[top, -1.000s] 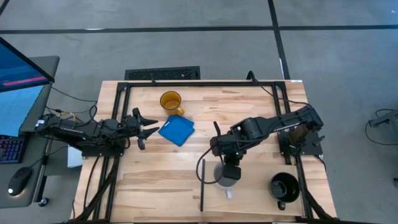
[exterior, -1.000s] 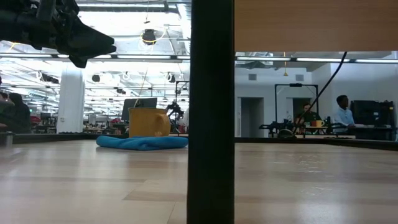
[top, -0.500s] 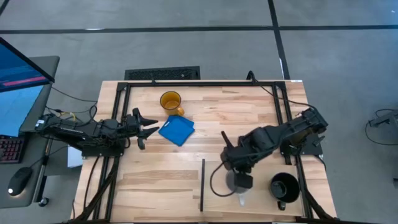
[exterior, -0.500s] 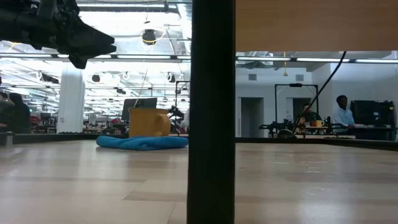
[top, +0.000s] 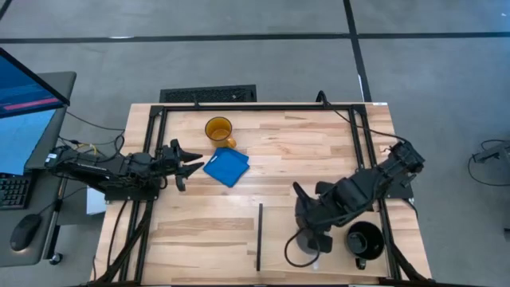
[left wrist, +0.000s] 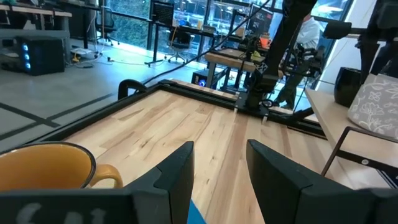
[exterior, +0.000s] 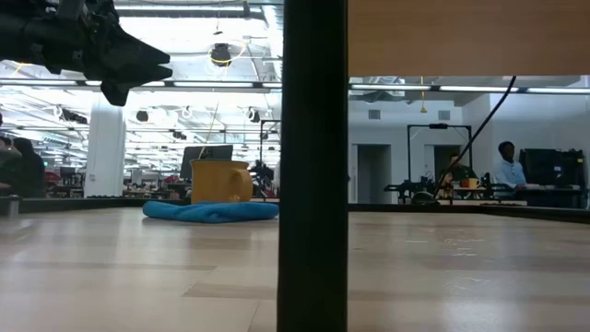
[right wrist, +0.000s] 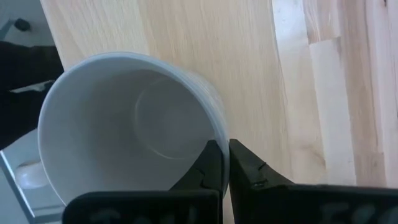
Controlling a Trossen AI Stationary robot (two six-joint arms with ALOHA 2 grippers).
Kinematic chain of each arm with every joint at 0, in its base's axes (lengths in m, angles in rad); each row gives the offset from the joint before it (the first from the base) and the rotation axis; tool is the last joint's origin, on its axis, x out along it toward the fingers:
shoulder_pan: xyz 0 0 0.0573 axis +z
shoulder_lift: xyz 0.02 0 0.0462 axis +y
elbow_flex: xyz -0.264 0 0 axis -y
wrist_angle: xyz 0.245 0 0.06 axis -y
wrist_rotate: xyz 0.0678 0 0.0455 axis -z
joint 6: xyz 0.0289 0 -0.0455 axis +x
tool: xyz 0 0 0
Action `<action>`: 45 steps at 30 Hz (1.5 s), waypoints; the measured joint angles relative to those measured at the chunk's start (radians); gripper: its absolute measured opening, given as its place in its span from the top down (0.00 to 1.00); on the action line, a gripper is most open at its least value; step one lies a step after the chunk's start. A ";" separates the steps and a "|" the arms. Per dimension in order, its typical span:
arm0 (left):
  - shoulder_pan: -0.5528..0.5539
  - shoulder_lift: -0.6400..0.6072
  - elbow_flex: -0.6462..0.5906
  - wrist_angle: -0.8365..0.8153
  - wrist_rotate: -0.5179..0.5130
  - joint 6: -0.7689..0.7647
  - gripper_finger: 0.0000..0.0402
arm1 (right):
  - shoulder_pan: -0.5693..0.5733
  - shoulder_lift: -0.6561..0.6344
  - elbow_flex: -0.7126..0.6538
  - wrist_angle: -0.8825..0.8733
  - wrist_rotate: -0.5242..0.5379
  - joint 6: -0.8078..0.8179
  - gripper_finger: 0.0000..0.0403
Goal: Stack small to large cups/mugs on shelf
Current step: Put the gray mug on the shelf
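Left gripper [top: 194, 165] is parked over the table's left edge, fingers spread apart with nothing between them, pointing toward the blue cloth [top: 226, 167]. The amber mug [top: 218, 129] sits just behind that cloth, toward the far side of the table [top: 263, 195], handle aimed at the cloth. From table height you mostly see the black divider [exterior: 313, 166] up close, with the amber mug and cloth off behind it.

Past the divider, on the shelf [top: 335, 159], the right gripper [top: 316, 241] is down near the front edge, pinched tight on the rim of the white mug [top: 303, 245]. Wrist cam shows one finger inside the wall, one outside. The black mug [top: 364, 238] is just beside it, near the right edge.
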 joint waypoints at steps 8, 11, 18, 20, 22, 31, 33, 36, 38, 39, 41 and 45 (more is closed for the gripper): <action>0.000 0.000 0.000 0.000 0.004 0.000 0.66 | 0.033 0.000 0.000 -0.009 0.027 0.077 0.95; 0.000 0.000 0.000 0.000 0.004 0.000 0.66 | 0.041 -0.003 0.000 -0.013 0.033 0.095 0.95; 0.000 0.000 0.000 0.000 0.004 0.000 0.66 | 0.046 -0.008 0.000 -0.030 0.031 0.123 0.95; 0.000 0.000 0.000 0.000 0.004 0.000 0.66 | 0.046 -0.008 0.000 -0.030 0.028 0.124 0.95; 0.000 0.000 0.000 0.000 0.002 0.000 0.66 | 0.046 -0.008 0.000 -0.030 0.021 0.129 0.95; 0.000 0.000 0.000 0.000 0.000 0.000 0.66 | 0.065 -0.008 0.000 -0.030 0.014 0.161 0.95; 0.000 0.000 0.000 0.000 0.000 0.000 0.66 | 0.067 -0.008 0.000 -0.030 0.011 0.169 0.94; 0.000 0.000 0.000 0.000 -0.001 -0.001 0.66 | 0.072 -0.008 0.000 -0.030 0.011 0.168 0.94; 0.000 0.000 0.000 0.000 -0.001 -0.001 0.66 | 0.072 -0.008 0.000 -0.030 0.011 0.163 0.94; 0.000 0.000 0.000 0.000 -0.001 -0.001 0.66 | 0.072 -0.008 0.000 -0.029 0.011 0.159 0.95; 0.000 0.000 0.000 0.000 -0.001 -0.002 0.66 | 0.072 -0.008 0.000 -0.029 0.011 0.152 0.94; 0.000 0.000 0.000 0.000 -0.001 -0.014 0.66 | 0.072 -0.008 -0.001 -0.030 0.011 0.150 0.89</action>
